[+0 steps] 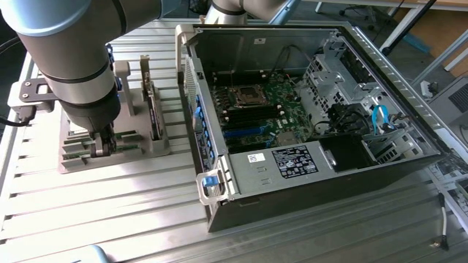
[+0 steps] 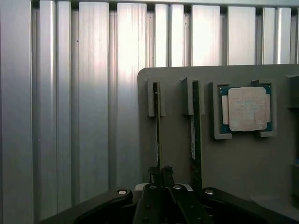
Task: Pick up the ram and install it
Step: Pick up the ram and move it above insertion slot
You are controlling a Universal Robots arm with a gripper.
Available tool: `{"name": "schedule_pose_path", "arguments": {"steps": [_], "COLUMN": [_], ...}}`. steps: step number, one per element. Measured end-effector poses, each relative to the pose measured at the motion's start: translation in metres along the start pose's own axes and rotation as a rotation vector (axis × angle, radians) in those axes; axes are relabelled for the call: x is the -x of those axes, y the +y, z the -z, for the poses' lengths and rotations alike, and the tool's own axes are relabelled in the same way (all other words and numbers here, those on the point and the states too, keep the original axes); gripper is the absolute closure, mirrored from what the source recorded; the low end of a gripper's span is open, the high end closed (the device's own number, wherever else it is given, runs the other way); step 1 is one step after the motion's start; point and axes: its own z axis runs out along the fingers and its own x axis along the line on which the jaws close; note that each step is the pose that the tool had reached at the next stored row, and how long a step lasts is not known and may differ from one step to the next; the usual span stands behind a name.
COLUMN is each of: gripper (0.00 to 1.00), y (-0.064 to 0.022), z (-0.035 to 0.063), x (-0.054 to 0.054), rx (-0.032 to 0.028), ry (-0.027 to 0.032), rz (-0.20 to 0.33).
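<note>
Green board in a tight pinch: we see the gripper (image 2: 160,173) clamped on the middle of the ram (image 2: 158,126), its two fingers pressed against the stick's flat faces with the thin edge between them. The ram stands on edge in a slot of the grey holder (image 2: 177,149), and as far as we can judge it is not yet lifted out. Its long axis runs straight away from the wrist along that slot. A second stick (image 2: 196,135) stands just beside it, parallel and untouched, and the processor (image 2: 246,108) lies in its own pocket past that one. In the exterior view the arm (image 1: 80,66) hangs over the holder on the slatted table (image 1: 109,219), while the open case (image 1: 292,203) and its motherboard (image 1: 274,104) lie well apart, toward the exterior view's right.
</note>
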Motion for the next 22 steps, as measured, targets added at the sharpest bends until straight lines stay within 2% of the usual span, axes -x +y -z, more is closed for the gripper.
{"name": "schedule_pose_path", "arguments": {"steps": [22], "gripper": [0.88], "y": [0.0010], "z": [0.0353], "x": [0.001], "rx": [0.0000], "ry": [0.0000], "rz": [0.000]}}
